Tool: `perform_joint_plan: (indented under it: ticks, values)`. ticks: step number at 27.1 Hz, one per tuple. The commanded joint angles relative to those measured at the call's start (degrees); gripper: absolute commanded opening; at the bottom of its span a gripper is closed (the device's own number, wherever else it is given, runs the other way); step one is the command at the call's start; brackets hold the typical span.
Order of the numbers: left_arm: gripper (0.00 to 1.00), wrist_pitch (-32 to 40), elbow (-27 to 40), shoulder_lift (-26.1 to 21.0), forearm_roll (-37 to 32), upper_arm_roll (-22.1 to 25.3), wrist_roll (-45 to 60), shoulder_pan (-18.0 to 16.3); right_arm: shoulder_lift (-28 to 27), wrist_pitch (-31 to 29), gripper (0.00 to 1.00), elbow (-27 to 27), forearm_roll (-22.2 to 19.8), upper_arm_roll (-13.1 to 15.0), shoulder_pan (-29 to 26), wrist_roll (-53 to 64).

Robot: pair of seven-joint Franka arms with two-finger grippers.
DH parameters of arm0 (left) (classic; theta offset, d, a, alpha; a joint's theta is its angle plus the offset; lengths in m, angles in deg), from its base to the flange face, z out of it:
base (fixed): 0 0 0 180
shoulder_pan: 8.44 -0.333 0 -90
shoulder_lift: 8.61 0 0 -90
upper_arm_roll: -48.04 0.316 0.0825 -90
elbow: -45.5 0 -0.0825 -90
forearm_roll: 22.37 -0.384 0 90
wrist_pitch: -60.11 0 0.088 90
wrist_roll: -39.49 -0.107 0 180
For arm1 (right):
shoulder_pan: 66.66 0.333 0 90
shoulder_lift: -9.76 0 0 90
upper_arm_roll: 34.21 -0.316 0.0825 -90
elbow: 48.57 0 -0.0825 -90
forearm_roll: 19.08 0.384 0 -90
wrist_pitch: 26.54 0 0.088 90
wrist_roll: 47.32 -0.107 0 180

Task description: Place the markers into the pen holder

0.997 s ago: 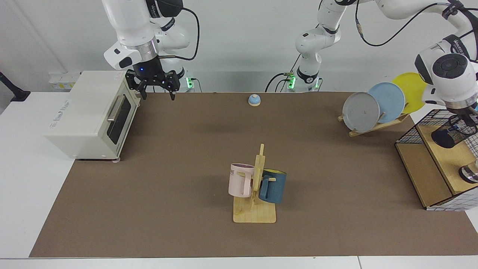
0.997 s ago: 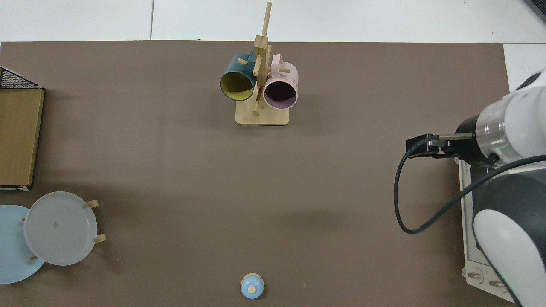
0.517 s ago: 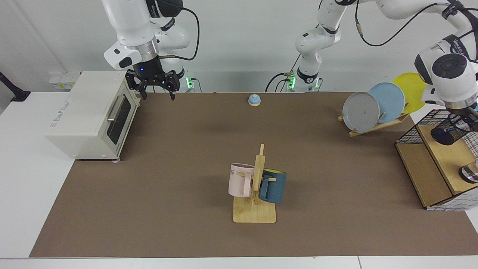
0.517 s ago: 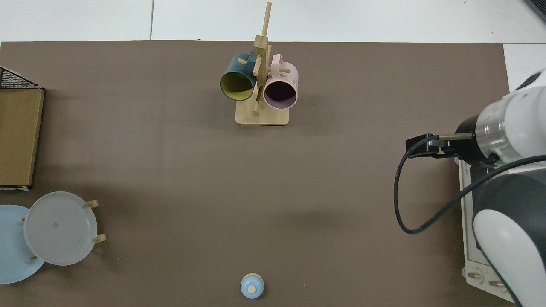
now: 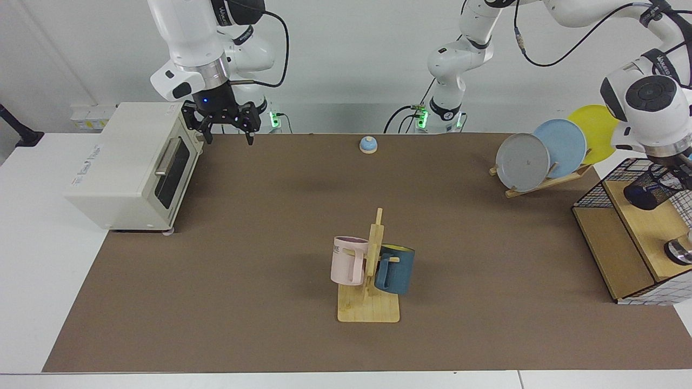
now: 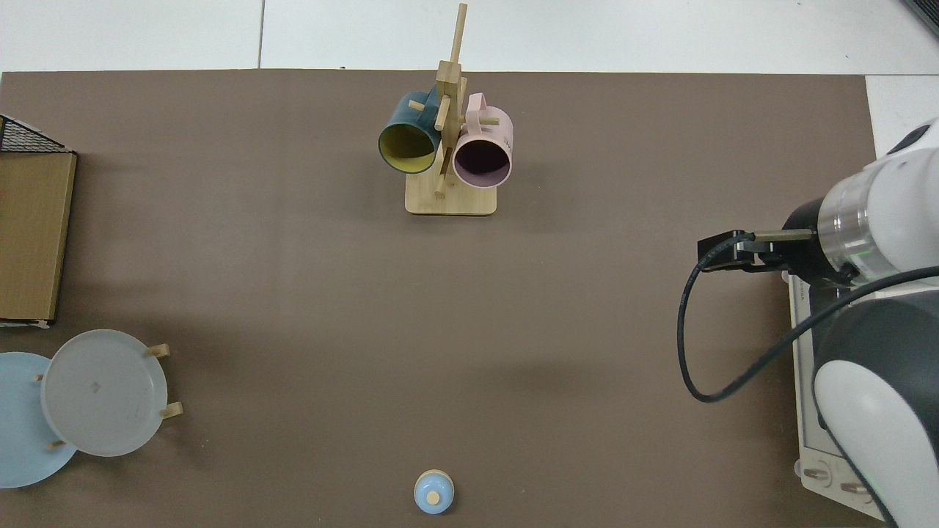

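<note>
While the right gripper (image 5: 226,128) waits, fingers spread: pen holder (image 5: 649,190) below left gripper (image 5: 672,174), grip untellable.

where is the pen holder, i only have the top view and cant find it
Observer: It lies beyond your frame. In the facing view the pen holder stands on the wooden shelf at the table's end, by the plate rack.
Operator: is anything holding it
Observer: Yes, the left gripper comes down from above and grips it at its upper end.
Operator: and the arm at my right edge
Observer: That is the right arm, waiting. The right gripper hangs open above the mat beside the toaster oven.
</note>
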Motion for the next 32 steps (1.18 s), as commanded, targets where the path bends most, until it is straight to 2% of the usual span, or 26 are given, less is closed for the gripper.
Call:
perform_joint_plan:
  ticks: [1, 9, 15, 21, 32]
  values:
    - [0.92, -1.00, -0.35, 0.79, 0.88, -0.08, -1.14, -0.57, 0.18, -0.65, 0.99, 0.03, 1.28, -0.47, -1.08, 1.66]
    - [0.93, -1.00, -1.49, 1.23, 0.89, -0.34, -1.40, -0.04, 0.18, -0.65, 0.99, 0.11, 1.28, -0.47, -1.08, 1.57]
    - [0.95, -0.92, -5.01, 1.22, 0.97, -0.61, -2.98, 0.22, 0.18, -0.65, 0.99, 0.11, 1.36, -0.47, -1.08, 1.66]
    - [0.99, 0.05, -7.81, 1.66, 1.58, 0.80, -3.07, 2.42, 0.18, -0.65, 0.99, 0.03, 1.36, -0.47, -1.08, 1.57]
    - [1.00, 6.28, -8.52, 7.11, 16.87, 7.74, -0.97, 11.99, 0.18, -0.65, 0.99, 0.03, 1.36, -0.47, -1.08, 1.57]
